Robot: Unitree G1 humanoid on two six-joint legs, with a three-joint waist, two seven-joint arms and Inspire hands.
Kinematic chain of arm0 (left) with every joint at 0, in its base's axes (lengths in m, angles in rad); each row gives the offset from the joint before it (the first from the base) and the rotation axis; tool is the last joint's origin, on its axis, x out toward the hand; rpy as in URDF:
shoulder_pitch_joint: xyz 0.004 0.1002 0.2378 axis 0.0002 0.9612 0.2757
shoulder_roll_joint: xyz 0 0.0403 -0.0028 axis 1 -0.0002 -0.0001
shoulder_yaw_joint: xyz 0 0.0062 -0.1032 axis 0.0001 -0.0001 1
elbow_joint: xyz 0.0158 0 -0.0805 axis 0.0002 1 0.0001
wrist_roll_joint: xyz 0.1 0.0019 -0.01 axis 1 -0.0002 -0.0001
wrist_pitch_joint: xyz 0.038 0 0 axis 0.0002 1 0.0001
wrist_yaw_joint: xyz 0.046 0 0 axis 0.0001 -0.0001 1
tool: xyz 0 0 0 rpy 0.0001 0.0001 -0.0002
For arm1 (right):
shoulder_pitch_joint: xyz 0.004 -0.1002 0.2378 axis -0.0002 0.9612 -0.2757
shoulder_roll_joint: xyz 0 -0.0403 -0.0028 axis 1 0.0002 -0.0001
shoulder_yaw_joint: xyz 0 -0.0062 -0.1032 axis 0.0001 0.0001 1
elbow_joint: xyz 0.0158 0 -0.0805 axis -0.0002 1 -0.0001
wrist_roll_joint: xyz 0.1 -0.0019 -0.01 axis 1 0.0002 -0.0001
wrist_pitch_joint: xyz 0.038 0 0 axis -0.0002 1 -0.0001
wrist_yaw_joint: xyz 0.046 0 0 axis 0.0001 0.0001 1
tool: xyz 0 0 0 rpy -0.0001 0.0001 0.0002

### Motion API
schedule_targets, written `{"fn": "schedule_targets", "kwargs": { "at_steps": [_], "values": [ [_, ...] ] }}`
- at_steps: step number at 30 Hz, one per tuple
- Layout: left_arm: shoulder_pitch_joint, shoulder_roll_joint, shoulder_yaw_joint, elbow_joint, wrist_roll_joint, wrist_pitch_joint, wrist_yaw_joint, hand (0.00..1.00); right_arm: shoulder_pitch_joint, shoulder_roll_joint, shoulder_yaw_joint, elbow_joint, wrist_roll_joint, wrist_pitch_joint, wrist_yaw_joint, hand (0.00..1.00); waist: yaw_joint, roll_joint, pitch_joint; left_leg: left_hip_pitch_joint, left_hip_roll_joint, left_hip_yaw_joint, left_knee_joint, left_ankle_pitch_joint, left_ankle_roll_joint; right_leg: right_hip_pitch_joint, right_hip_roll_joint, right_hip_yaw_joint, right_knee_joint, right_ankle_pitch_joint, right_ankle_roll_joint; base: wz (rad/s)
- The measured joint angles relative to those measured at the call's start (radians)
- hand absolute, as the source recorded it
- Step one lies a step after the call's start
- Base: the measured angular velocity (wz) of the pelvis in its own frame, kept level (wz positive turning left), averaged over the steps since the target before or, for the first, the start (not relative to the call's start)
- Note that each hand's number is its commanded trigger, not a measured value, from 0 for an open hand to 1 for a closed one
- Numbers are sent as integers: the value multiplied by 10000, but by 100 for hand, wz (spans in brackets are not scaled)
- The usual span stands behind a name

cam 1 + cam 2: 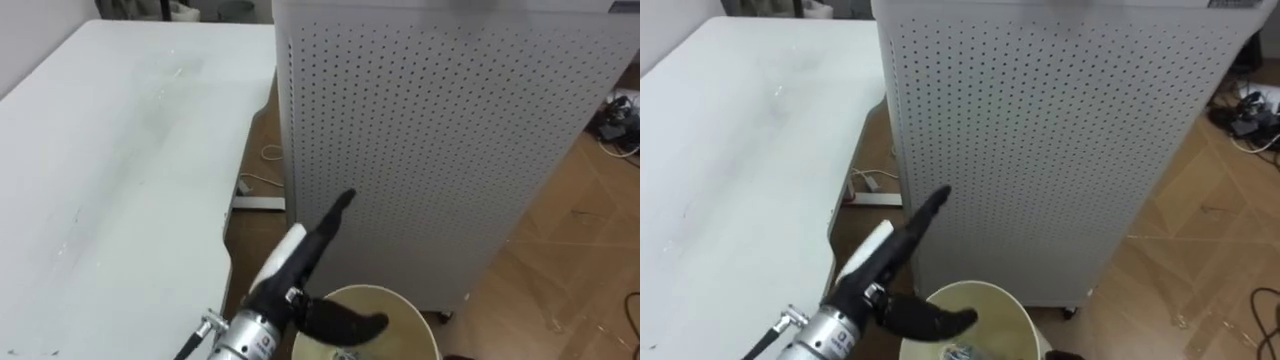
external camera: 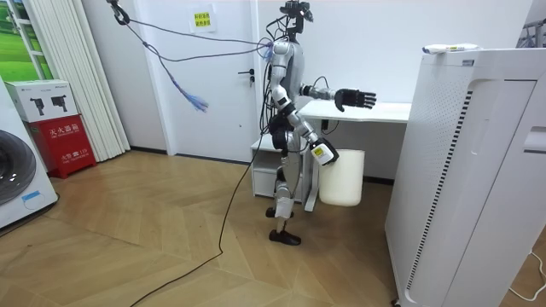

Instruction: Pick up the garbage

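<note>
Garbage (image 1: 962,352): locate as a small pale scrap low inside the bin (image 1: 970,286), with too little exposed to identify. Find the bin, round, cream and open at the top, just below the left hand (image 1: 300,252) in the eye views, and hanging at thigh height close against the robot's front in the room view. Read the left hand as fully open: fingers straight and together, pointing forward and up toward the perforated cabinet (image 1: 430,130), thumb spread out to the side over the bin's mouth, nothing gripped. Confirm in the room view, with that hand held out at chest height, well above the bin and apart from it. Trace the right arm down to the bin's near side in the room view and find the right hand (image 2: 328,159) at the rim; read it as closed on the rim, holding the bin. Place the robot upright on the wooden floor (image 1: 570,250), facing the tall white cabinet, with the white table (image 1: 100,150) along its left side and a narrow gap of floor between table and cabinet. Note a white cable (image 1: 268,155) lying in that gap, and further cables (image 1: 620,120) on the floor beyond the cabinet's right edge.
</note>
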Motion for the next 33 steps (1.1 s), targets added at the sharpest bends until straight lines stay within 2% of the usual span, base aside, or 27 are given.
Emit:
{"fn": "schedule_targets", "kwargs": {
  "at_steps": [2,6,8,9,10,13,15,17,20,23,24,25,26,27,28,29,30,31,32,33],
  "values": [
    [-9,-37,270,-38,336,-93,429,0,92,19,-134,-4,11,-12,-74,100,33,7,-5,67,-35,155,-1,-2,3,-44,-14,39,107,-2,3,-19],
    [-7,-73,979,-509,1443,-108,1263,0,144,37,-295,19,-10,-30,-79,100,108,2,-12,79,-101,655,-2,-26,43,-462,17,413,491,23,7,-38],
    [5,-67,1122,-729,1853,-147,1634,0,156,43,-374,108,3,-29,21,100,254,7,-16,224,36,1027,-120,-48,72,-509,93,411,445,187,-43,-56],
    [4,-35,1231,-764,2073,-346,1921,0,155,58,-372,159,3,-29,49,100,411,7,-19,330,103,1281,-195,-61,67,-513,122,181,388,335,-125,-66],
    [-14,-51,1386,-775,2317,-495,2174,0,160,61,-372,268,24,-29,126,100,391,12,-32,370,148,1414,-188,-100,47,-478,118,-67,318,435,-189,-57],
    [-24,-24,1539,-993,2761,-594,2731,0,313,52,-412,448,105,-29,242,100,328,4,-39,430,197,1569,-183,-133,9,-451,166,-63,276,508,-240,-22],
    [-23,-32,1554,-1068,2992,-919,3183,0,508,43,-483,451,84,-29,234,100,361,5,-38,536,234,1703,-166,-120,-15,-422,209,-18,281,524,-266,-15],
    [-6,-28,1550,-1071,3305,-1042,3439,0,535,10,-482,463,91,-29,226,100,382,-8,-31,579,276,1781,-140,-135,-45,-416,240,-38,290,539,-292,-14],
    [-8,-30,1556,-1066,3687,-1185,3722,0,529,21,-480,559,84,-29,317,100,387,-82,5,649,401,1942,-82,-199,-140,-395,281,-328,286,548,-404,-15],
    [-4,-85,1598,-1034,3835,-1194,3988,0,539,46,-479,641,90,-29,556,100,419,-153,52,667,707,2152,409,-537,-323,-356,324,-1032,531,370,-663,-25],
    [6,-51,1594,-1035,3836,-1197,4101,0,540,39,-442,652,95,-29,606,100,476,-169,60,655,897,2314,811,-796,-436,-365,347,-1356,801,142,-803,-34],
    [42,-35,1584,-1034,3836,-1206,4245,0,558,35,-388,656,93,-28,654,100,510,-160,62,546,1174,2396,1533,-1128,-580,-389,454,-1434,1071,-187,-924,-33],
    [45,-25,1583,-1033,3842,-1208,4270,0,572,34,-369,657,91,-29,678,100,514,-150,65,438,1275,2422,2000,-1325,-671,-435,516,-1382,1244,-436,-1003,-33],
    [53,27,1584,-1034,3869,-1214,4273,0,601,68,-327,662,62,-28,691,100,607,-212,46,58,1571,2405,3144,-1430,-766,-528,702,-1064,1538,-753,-962,-42],
    [124,34,1590,-1035,3869,-1213,4288,0,595,36,-297,650,-47,-29,693,100,716,-208,33,-519,1829,2044,4631,-1248,-703,-479,858,-680,1654,-855,-1083,-54],
    [148,25,1601,-1033,3866,-1213,4301,0,565,-8,-298,642,-105,-30,687,100,803,-163,64,-890,1893,1722,5369,-1048,-606,-419,913,-506,1730,-857,-1172,-71],
    [185,-13,1603,-1022,3862,-1220,4302,0,571,-85,-301,657,-239,-49,678,100,974,-71,45,-1433,1700,914,6053,-1061,-449,-342,979,-169,1831,-928,-1281,-70],
    [183,-24,1613,-1021,3848,-1287,4347,0,577,-133,-301,709,-248,-48,667,100,996,-89,53,-1936,1275,357,5837,-1094,-394,-258,961,93,1845,-1003,-1281,-70],
    [182,-25,1616,-1021,3854,-1336,4392,0,580,-146,-302,738,-253,-47,663,100,1032,-100,60,-2211,1109,136,5611,-1089,-403,-227,962,257,1845,-1031,-1277,-74],
    [182,-26,1625,-1018,3851,-1471,4501,0,584,-161,-307,781,-293,-47,639,100,1136,-81,50,-2644,731,-202,4834,-979,-502,-143,968,573,1843,-1096,-1265,-87]
  ]
}}
